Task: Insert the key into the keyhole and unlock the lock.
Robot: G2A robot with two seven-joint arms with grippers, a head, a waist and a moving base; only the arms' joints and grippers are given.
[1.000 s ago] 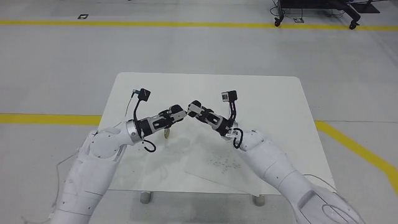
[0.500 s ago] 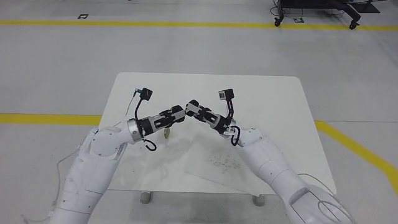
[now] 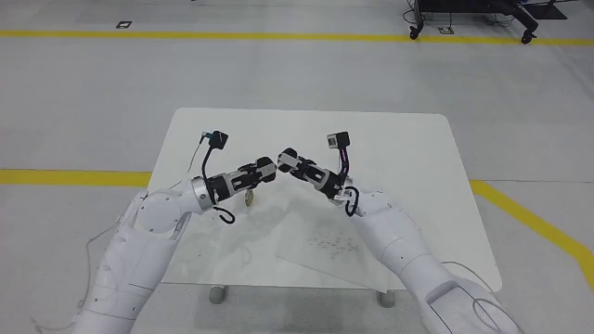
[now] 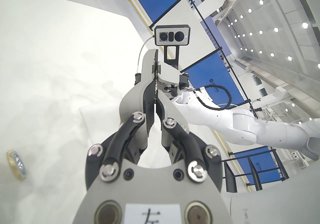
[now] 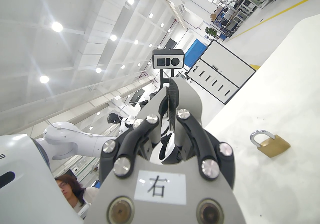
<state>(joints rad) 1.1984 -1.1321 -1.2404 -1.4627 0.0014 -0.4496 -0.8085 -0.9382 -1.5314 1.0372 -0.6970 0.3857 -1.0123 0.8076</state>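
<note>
L end effector [image 4: 155, 77] pinched shut, pads touching. R end effector [image 5: 171, 92] same. Both tip to tip above white bench [image 3: 408, 148]. Brass padlock w/ silver shackle [image 5: 271, 144] upright on bench near L end effector. White one-character label [image 5: 160, 187] on each housing.

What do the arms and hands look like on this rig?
Left arm and right arm: glossy white shells, black wrist sections, a looped black cable. Left hand and right hand: grey fingers, black ribbed pads, black links with silver bolts, a white label bearing one black character.
</note>
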